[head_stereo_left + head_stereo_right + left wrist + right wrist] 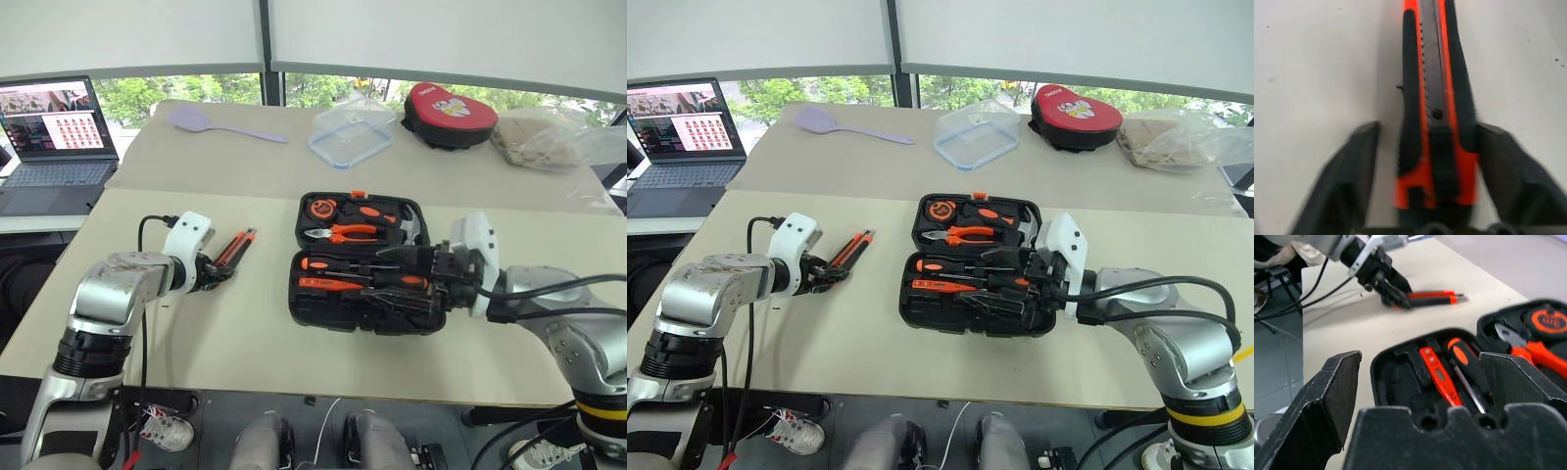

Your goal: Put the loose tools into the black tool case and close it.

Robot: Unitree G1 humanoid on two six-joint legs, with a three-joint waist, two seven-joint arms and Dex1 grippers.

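Two pale beige benches [245, 333] stand end to end below white roller blinds [127, 34]; green trees [167, 93] show through the window strip.

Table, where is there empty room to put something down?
The beige table is bare along its near edge, in front of the open black plastic tool case, and between the case and the orange-black utility knife. The far side is crowded.
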